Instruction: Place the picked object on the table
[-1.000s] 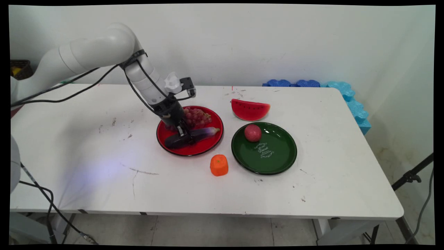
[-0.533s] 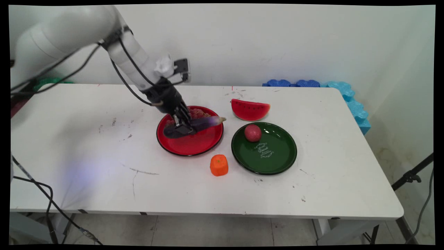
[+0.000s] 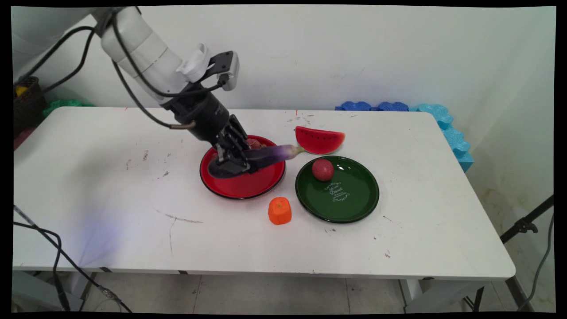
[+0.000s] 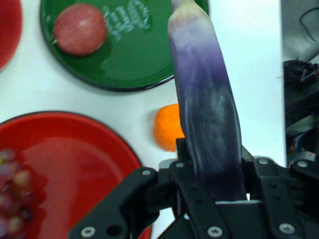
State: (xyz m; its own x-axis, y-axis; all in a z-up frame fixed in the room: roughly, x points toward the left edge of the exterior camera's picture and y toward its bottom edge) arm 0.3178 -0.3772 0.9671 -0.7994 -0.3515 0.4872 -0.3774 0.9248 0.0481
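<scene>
A white table (image 3: 110, 186), scuffed and marked in places, carries the things. A red plate (image 3: 248, 184) sits near its middle, and a green plate (image 3: 350, 199) lies just to the right of it, apart from it. An orange fruit (image 3: 280, 211) stands on the tabletop in front of the gap between the two plates. A watermelon slice (image 3: 320, 140) rests on the table just behind the green plate.

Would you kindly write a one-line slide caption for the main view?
Gripper jaws shut on a purple eggplant, held above the red plate of grapes.
</scene>
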